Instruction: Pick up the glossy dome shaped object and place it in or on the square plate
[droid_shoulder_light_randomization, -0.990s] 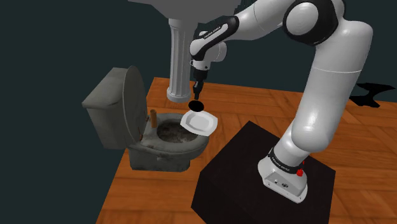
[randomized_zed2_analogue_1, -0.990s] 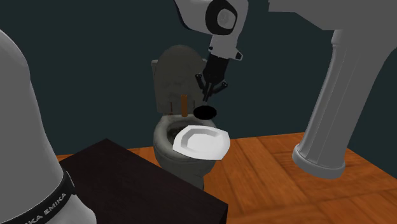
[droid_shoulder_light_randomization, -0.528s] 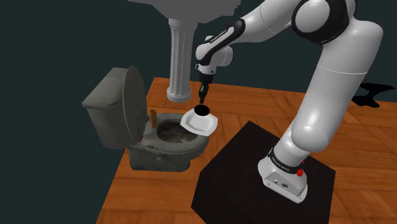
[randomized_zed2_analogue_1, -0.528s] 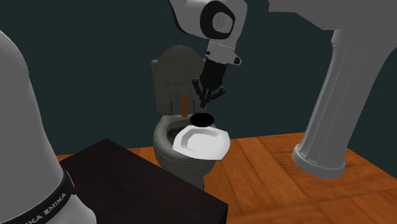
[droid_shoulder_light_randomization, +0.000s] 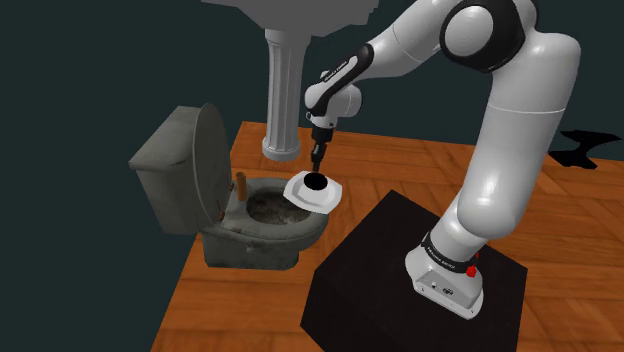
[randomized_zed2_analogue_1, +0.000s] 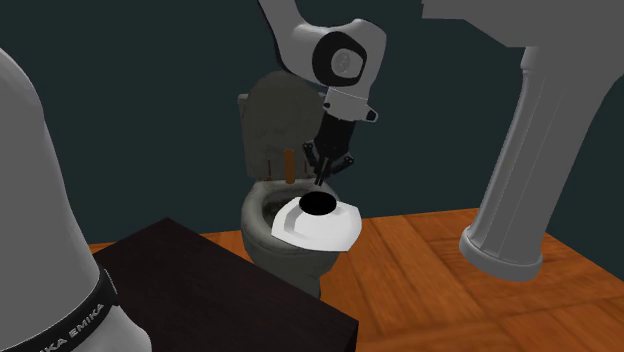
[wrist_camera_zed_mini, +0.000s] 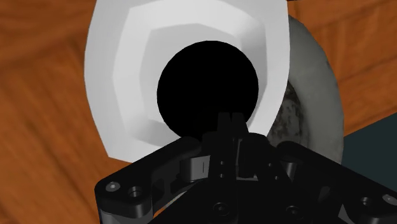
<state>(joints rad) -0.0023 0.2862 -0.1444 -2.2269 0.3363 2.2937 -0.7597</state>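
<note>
A black, round dome-shaped object sits low over the middle of a white square plate, which rests on the rim of a grimy toilet. Whether the dome touches the plate I cannot tell. My gripper comes down onto it from above, shut on the dome's near edge. In the wrist view the dome covers the centre of the plate, with my gripper pinched together at its rim.
The toilet's lid stands up behind the bowl, and a brown stick pokes up from the bowl. A white sink pedestal stands on the wooden floor beside the toilet. My black stand is close by.
The gripper has come down with the black dome, from hanging above the plate's far edge to low over the plate's centre. The fingers stayed shut.
</note>
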